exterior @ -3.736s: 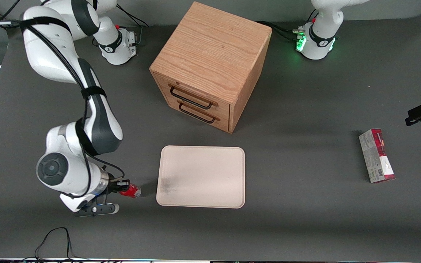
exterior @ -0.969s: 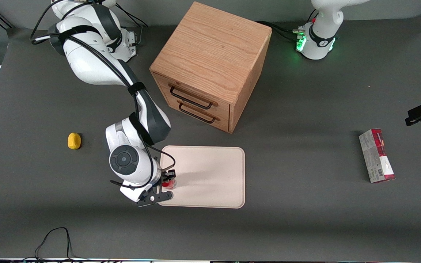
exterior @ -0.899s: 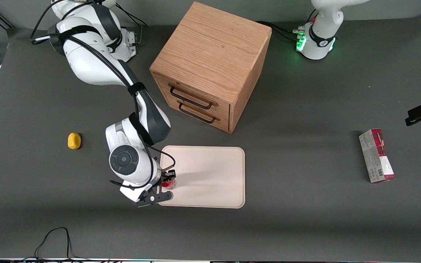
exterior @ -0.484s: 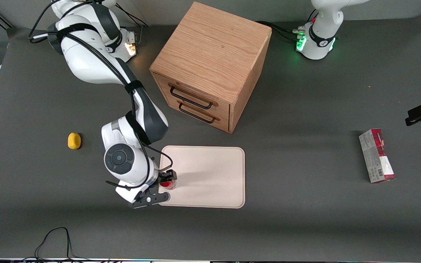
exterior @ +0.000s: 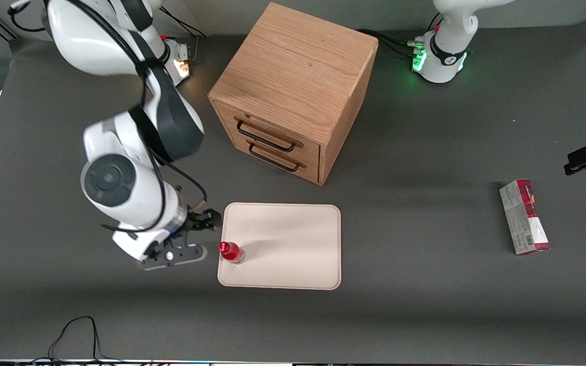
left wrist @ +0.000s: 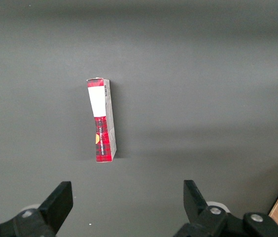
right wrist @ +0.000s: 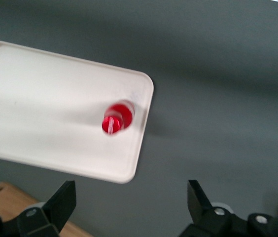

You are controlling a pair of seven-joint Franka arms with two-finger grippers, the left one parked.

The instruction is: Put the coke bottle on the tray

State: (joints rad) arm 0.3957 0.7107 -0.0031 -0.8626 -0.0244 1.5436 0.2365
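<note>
Having let go and lifted away, the gripper (exterior: 206,219) hangs spread above the coke bottle (exterior: 231,252), upright on the tray (exterior: 293,244).

A dark grey matte table (exterior: 425,315) fills nearly the whole scene, lit evenly with soft shadow bands running across it. A light oak drawer cabinet (exterior: 293,91) with two dark handles stands on it. Well apart from the cabinet, toward the parked arm's end, lies a red and grey carton (exterior: 524,217)
</note>
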